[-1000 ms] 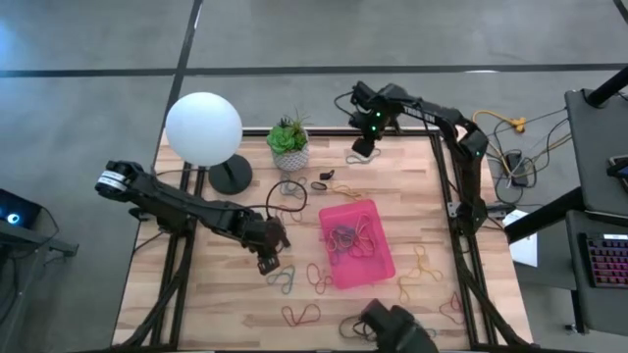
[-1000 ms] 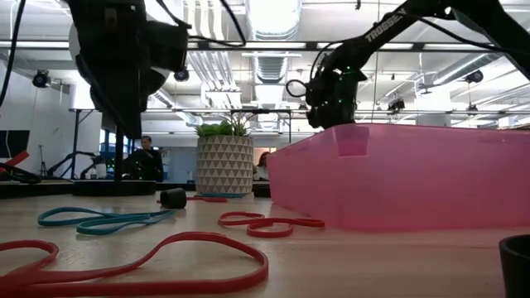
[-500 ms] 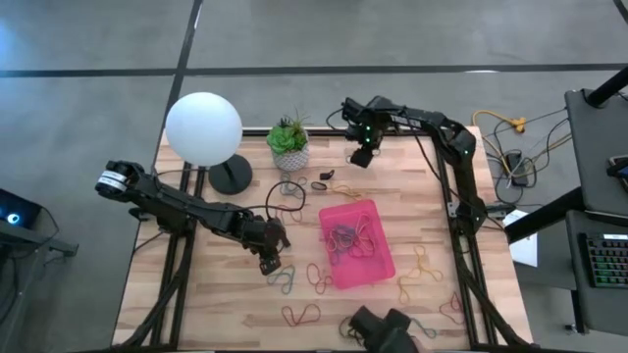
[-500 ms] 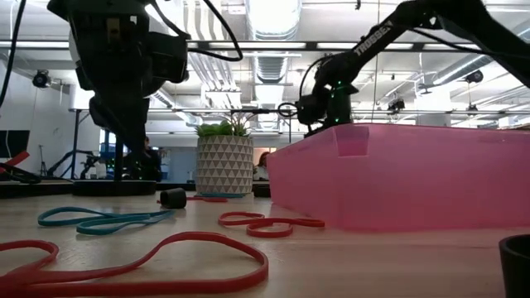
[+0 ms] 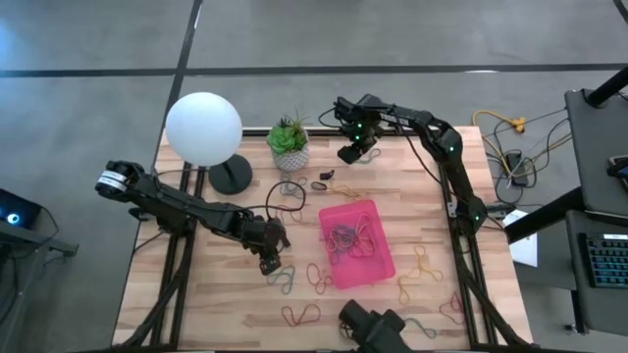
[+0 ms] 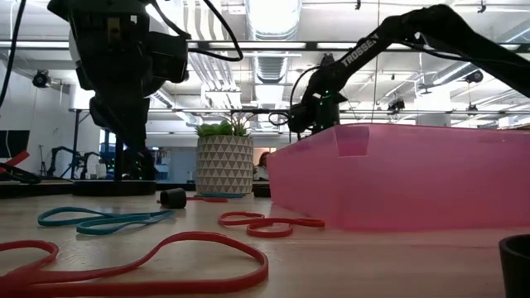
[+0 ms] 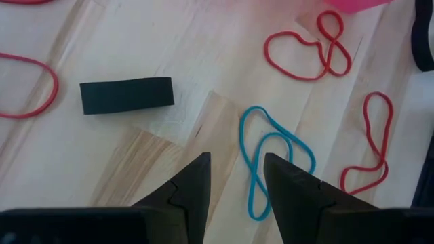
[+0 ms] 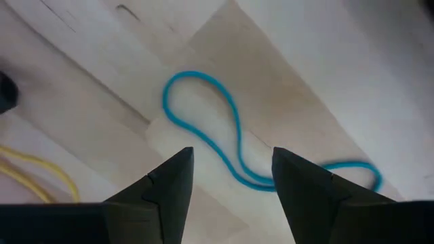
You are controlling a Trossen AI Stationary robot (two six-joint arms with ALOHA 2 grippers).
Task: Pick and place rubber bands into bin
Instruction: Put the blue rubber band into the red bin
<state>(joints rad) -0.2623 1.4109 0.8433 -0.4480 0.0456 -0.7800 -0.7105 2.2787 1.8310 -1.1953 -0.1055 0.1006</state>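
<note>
So the right gripper [image 5: 350,153] hangs over the table's far edge near the plant pot [image 5: 290,150], fingers spread and empty above a blue rubber band [image 8: 224,146]. Left gripper [image 5: 272,261] hovers left of the pink bin [image 5: 384,263], fingers apart, empty too, blue band [image 7: 268,159] just ahead.

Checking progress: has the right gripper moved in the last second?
Yes. The right gripper has moved lower over the table's far edge, near the white patterned plant pot.
</note>
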